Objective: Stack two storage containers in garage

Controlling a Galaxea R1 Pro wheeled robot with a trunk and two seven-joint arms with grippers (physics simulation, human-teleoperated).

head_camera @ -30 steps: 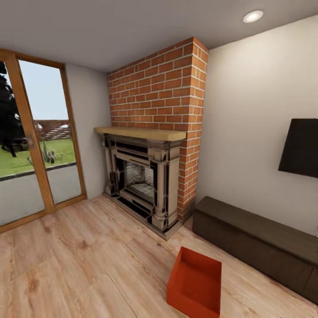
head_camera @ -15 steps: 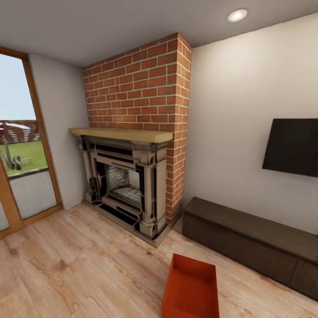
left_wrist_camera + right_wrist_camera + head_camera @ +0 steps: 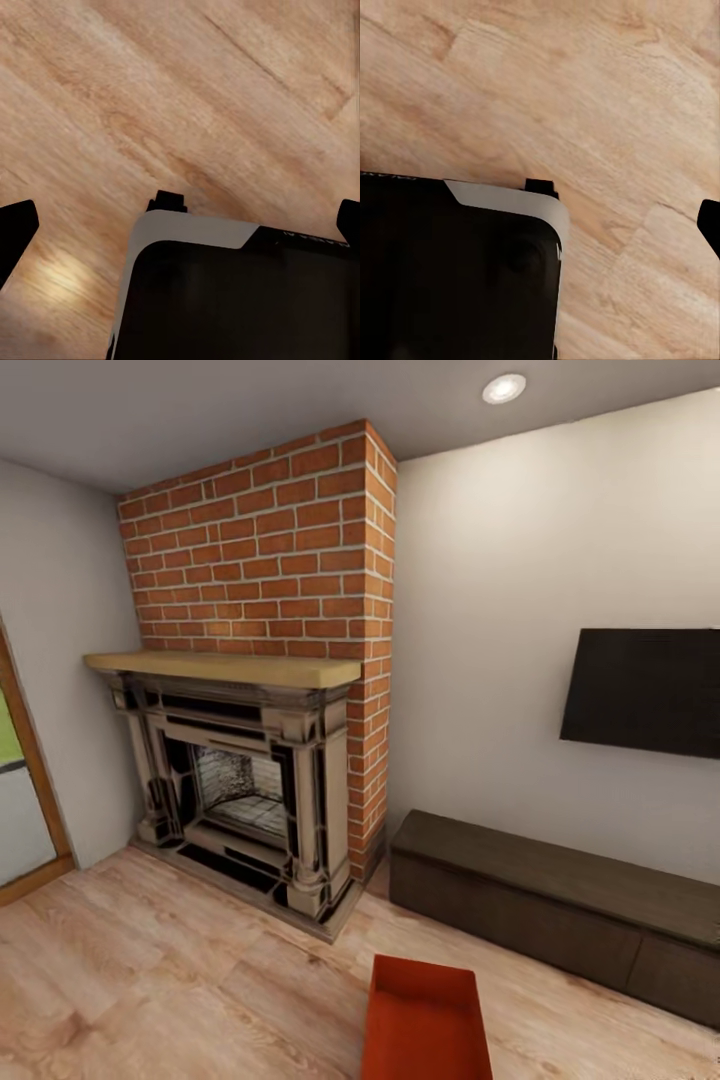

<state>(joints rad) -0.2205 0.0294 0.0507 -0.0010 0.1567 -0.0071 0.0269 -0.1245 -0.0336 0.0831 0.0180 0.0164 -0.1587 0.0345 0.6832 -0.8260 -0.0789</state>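
No legible text, label, brand, number or sign is found in any view. A faint pale line of marks is seen along the dark robot body (image 3: 247,300) in the left wrist view, but it is too blurred to be read.

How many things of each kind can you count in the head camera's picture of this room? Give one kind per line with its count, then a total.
Red-orange storage container: 1
Brick fireplace: 1
Dark low cabinet: 1
Black wall screen: 1
Ceiling light: 1
Glass door, cut by the picture's edge: 1
Total: 6
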